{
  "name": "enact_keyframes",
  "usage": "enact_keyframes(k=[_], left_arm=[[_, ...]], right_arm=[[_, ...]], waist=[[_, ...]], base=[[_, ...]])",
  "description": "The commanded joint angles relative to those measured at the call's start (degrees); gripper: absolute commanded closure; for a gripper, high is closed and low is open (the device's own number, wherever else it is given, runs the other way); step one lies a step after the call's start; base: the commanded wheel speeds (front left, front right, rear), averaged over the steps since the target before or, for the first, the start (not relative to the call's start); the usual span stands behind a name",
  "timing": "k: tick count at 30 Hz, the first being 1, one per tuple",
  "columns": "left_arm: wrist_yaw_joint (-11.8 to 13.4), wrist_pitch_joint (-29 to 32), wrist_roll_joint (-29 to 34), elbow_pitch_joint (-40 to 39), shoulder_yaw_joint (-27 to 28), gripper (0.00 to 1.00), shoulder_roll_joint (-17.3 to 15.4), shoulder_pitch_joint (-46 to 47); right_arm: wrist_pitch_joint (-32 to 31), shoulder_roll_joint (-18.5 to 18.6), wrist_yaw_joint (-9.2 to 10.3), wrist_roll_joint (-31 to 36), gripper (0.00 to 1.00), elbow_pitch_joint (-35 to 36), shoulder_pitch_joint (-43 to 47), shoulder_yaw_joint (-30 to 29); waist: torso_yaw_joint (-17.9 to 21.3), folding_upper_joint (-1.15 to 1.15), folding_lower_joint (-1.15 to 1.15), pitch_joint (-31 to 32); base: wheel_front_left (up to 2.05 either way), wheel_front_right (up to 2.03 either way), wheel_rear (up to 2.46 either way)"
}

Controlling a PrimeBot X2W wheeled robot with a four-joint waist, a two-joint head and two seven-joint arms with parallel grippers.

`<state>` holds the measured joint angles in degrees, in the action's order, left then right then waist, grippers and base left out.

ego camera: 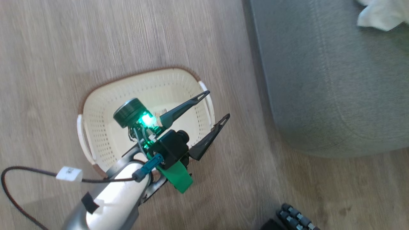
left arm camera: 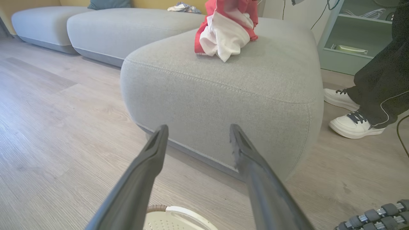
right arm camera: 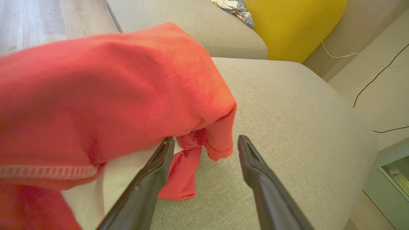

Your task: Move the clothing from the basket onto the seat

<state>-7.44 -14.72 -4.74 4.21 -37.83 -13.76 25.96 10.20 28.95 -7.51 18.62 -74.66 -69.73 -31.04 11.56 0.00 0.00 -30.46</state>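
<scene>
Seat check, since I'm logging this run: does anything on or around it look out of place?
Only the red and white clothing, bunched in a crumpled heap on top of the seat, one fold beside the open right end effector. None lies on the floor.

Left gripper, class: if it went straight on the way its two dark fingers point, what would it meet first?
Probably the upright side of the large grey fabric sofa cushion, straight ahead of the open left gripper; depth is unclear.
</scene>
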Motion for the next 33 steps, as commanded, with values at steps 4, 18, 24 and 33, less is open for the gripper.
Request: enact_keyframes(k=[4, 18, 24, 33], left_arm=[[-0.04, -0.28, 0.03, -1.45, 2.89, 0.0, 0.96, -2.26], [-0.04, -0.28, 0.28, -2.33, 10.13, 0.0, 4.84, -9.37], [-0.04, -0.28, 0.29, -2.77, 13.5, 0.0, 5.65, -10.75], [-0.03, -0.28, 0.06, -2.73, 21.27, 0.0, 8.18, -13.27]], right_arm=[[2.67, 0.03, 0.02, -3.86, 0.0, 1.09, 0.36, 3.28], [4.78, -0.06, 0.02, -45.5, 0.0, 42.46, 21.59, 38.27], [4.79, 4.33, 0.02, -53.15, 0.0, 56.56, 31.27, 40.87], [4.79, 0.71, 0.02, -54.62, 0.0, 67.81, 41.42, 40.86]], waist=[[0.89, 0.0, 0.0, 7.02], [0.14, 0.0, 0.0, 16.54], [-1.58, 0.0, 0.0, 18.12], [-5.2, 0.0, 0.0, 21.14]], base=[[0.0, 0.0, 0.0], [0.0, 0.0, 0.0], [0.0, 0.0, 0.0], [0.0, 0.0, 0.0]])
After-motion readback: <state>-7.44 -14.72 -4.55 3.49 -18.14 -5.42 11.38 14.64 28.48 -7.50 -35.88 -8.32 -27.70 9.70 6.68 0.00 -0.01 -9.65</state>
